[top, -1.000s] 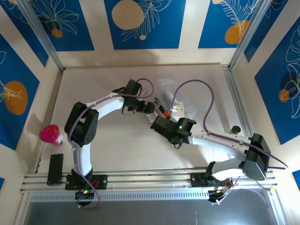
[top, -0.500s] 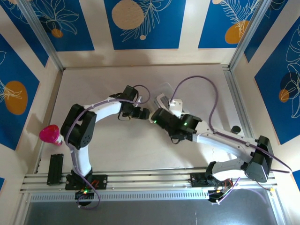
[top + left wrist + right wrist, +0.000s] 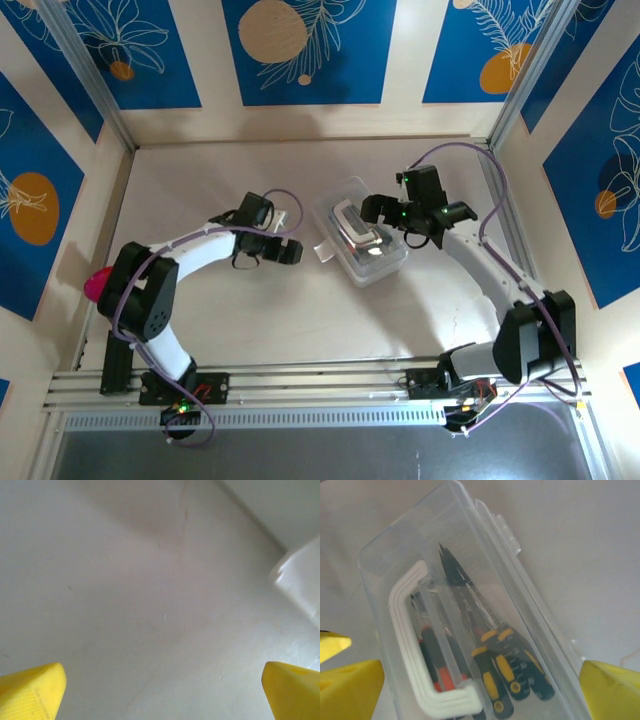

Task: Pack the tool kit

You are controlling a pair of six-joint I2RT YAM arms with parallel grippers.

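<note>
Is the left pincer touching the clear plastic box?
Apart. In the left wrist view the open left pincer's yellow fingertips frame bare table, with the clear plastic box's corner well beyond them.

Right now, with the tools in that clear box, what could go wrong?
I cannot tell whether the latches on the clear box are snapped; lifted unlatched, it could open and spill the pliers. The open right gripper hovers close to the box, and the open left gripper sits just beside it; a careless move by either might shove it.
</note>
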